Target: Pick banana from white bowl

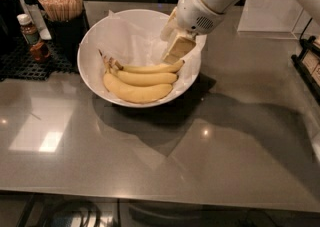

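A large white bowl [95, 46] lined with crinkled white paper stands at the back left of the grey counter. Inside lies a joined bunch of three yellow bananas with brown stems at the left. The banana [150, 68] is the thin top one on the inner curve. My gripper [175, 53] reaches down from the upper right into the bowl, its cream fingers just above the right tip of that banana. The white arm covers the bowl's back right rim.
At the back left stand a black holder of wooden sticks [62, 3], a small sauce bottle [29, 30] and a black mat [25, 61]. A white box [270, 13] sits at the back right. A dark rack [307, 63] lines the right edge.
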### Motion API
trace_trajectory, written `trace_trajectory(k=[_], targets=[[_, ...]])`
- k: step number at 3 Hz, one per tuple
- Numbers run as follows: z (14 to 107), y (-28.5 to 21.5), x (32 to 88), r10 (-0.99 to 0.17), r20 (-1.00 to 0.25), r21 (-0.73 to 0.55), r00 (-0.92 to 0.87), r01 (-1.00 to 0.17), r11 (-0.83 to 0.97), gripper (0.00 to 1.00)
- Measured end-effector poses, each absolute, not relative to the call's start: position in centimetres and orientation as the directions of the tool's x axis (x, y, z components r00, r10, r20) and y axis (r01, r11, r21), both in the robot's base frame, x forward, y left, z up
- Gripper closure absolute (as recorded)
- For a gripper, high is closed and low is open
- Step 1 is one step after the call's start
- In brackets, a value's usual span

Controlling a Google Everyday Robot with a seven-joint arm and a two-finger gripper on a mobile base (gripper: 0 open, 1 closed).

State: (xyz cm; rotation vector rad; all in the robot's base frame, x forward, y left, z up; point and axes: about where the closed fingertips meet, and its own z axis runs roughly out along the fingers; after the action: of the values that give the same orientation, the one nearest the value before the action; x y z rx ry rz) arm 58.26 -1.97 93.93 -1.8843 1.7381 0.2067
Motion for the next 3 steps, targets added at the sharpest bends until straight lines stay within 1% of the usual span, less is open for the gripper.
trace_trajectory(k=[2,3], targets=[[91.6,-1.1,59.4,-0.859,-0.494,-0.248,0.135,-0.969,-0.009,0.48],[90.3,-2.0,59.7,-0.864,-0.495,-0.223,0.092,-0.974,0.024,0.48]])
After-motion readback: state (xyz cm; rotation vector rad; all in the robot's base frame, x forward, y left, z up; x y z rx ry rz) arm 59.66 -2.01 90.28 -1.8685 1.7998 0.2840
